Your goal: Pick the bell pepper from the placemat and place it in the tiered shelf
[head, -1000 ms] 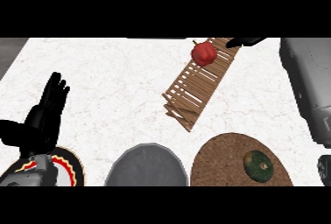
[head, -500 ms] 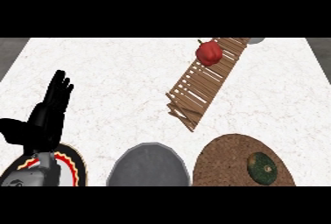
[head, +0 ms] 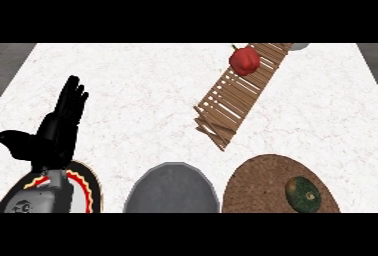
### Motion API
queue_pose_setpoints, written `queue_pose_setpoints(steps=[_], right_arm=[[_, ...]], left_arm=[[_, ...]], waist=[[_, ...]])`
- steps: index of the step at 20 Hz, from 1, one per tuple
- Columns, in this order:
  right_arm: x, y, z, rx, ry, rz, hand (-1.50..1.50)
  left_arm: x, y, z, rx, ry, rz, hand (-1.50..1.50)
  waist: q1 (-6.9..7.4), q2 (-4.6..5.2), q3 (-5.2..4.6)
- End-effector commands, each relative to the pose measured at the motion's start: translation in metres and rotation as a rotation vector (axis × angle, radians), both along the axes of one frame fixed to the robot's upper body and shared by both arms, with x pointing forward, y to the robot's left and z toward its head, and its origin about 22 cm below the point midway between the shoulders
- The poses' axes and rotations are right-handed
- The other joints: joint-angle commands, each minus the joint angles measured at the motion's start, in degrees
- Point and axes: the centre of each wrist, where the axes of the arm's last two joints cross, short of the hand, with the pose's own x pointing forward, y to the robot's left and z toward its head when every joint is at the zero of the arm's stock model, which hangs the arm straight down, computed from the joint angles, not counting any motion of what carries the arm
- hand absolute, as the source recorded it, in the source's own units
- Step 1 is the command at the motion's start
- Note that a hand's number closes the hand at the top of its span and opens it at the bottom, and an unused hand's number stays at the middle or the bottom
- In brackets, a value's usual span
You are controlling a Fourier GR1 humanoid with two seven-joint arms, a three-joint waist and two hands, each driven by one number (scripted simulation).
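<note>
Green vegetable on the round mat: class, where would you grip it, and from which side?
Probably round its wide middle, coming from straight above: the green vegetable lies low on the mat, its rounded sides are exposed, and nothing else touches it.

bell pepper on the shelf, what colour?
Red, with a dark stem; bell pepper shows in the head view.

Red bell pepper (head: pixel 244 59) sits on upper end of slatted wooden tiered shelf (head: pixel 230 102), which runs diagonally across white worktop (head: pixel 148 90). Brown round placemat (head: pixel 258 187) at bottom right w/ dark green round item (head: pixel 303 194) on it. Grey plate (head: pixel 172 189) bottom centre. Left robot hand (head: pixel 57 127) at left, fingers straight, pointing up, resting.
</note>
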Motion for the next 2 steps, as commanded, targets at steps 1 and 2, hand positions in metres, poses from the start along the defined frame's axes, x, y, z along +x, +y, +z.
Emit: queue_pose_setpoints(steps=[1, 2], right_arm=[[-0.0091, -0.0154, 0.0094, 0.011, -0.006, 0.005, -1.50], [-0.0116, -0.0190, 0.0122, 0.009, -0.006, 0.015, -1.50]], left_arm=[[-0.0011, 0.0009, -0.0012, 0.010, -0.006, -0.019, 0.00], [-0.0047, -0.0079, -0.0021, 0.013, -0.005, -0.027, 0.00]], waist=[[0.95, 0.26, 0.02], [1.10, 0.24, 0.06]])
